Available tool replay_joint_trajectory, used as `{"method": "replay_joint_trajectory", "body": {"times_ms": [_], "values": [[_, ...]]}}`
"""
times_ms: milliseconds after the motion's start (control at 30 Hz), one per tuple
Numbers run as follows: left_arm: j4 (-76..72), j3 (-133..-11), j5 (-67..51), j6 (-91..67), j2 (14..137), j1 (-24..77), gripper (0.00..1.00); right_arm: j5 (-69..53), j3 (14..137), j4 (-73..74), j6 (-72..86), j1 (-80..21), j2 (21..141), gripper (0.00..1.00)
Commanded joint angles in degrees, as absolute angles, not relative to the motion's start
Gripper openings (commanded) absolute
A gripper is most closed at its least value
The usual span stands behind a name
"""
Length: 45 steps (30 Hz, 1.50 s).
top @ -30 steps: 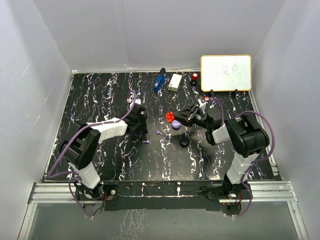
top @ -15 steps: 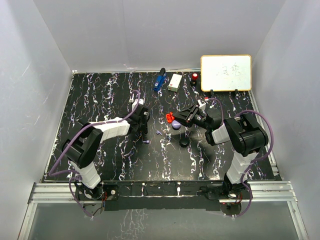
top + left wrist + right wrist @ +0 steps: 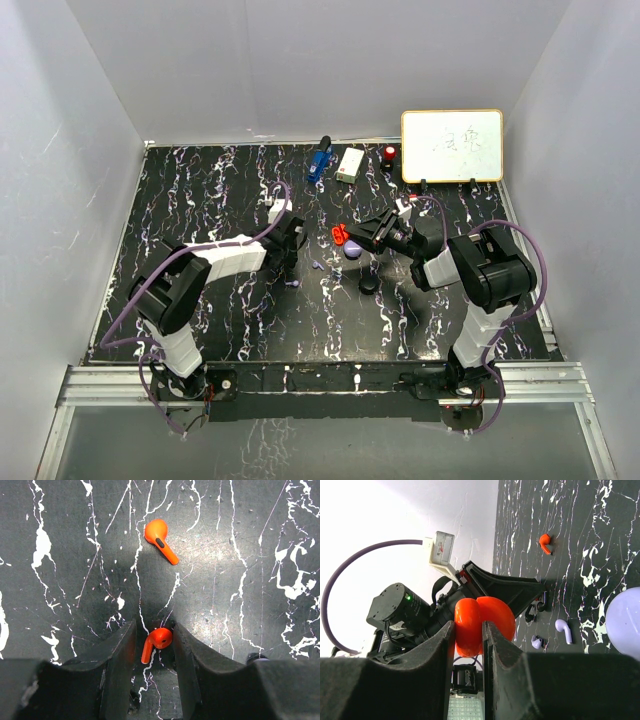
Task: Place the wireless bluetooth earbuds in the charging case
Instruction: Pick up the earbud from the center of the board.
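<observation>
Got red earbud [image 3: 159, 639] loose between fingers of narrowed left gripper [image 3: 154, 630], low over table [image 3: 250, 555]; red case [image 3: 496, 617] clamped tight in right gripper [image 3: 468, 627]. Pinch it, lift slow, line stem up over case b4 letting go.

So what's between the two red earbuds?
Just bare table, in the left wrist view. The nearer earbud sits between the fingers of the left hand; the farther earbud lies alone.

Your red charging case [image 3: 482, 622] open, clamped in the right gripper [image 3: 469, 630], one red earbud [image 3: 156, 642] loose between your left gripper's fingers, second red earbud [image 3: 160, 541] flat just beyond, lavender earbuds [image 3: 563, 630] lying left, nearer you.
</observation>
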State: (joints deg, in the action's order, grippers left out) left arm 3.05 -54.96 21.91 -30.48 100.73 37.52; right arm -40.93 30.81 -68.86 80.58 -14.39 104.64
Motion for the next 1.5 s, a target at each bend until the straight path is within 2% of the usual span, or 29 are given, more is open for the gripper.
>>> {"method": "replay_joint_trajectory", "body": {"times_ms": [0,767,1033,1133,1467], "values": [[11.1,-53.8,22.3,-30.2,103.4,38.3,0.34,-41.6,31.2,-72.9,80.7,-14.4,104.6,0.00],[11.3,-50.9,21.9,-31.8,101.4,39.4,0.35,-41.6,31.2,-73.0,80.9,-14.4,104.4,0.00],[10.3,-49.6,20.2,-32.1,100.6,39.4,0.45,-41.6,31.1,-73.0,80.9,-14.3,104.3,0.00],[9.7,-49.5,19.6,-32.2,100.6,39.4,0.45,-41.6,31.1,-73.0,80.9,-14.4,104.1,0.00],[9.9,-49.4,20.0,-32.0,100.9,39.4,0.33,-41.5,30.9,-72.9,81.0,-14.4,103.7,0.00]]}}
